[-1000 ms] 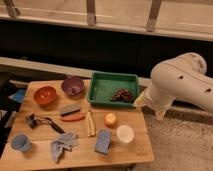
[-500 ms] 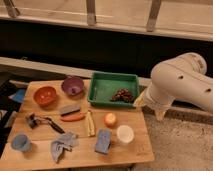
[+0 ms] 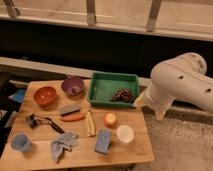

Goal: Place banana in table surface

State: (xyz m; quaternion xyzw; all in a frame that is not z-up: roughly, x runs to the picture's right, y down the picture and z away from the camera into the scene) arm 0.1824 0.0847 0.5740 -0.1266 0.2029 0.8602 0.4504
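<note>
the banana point(image 3: 90, 123) is seen lying flat on the worktop point(image 3: 135, 150), just right of the carrot point(image 3: 73, 118) and well apart from the hand point(image 3: 140, 100). the hand is poised at the right end of the green tray point(image 3: 114, 75) with its fingers apart and nothing seen between them, so a reach toward the fruit is judged not yet begun. only a dark lumpy item point(image 3: 123, 95) is held in the tray, while the orange bowl point(image 3: 45, 95) and purple bowl point(image 3: 73, 85) appear unfilled.
</note>
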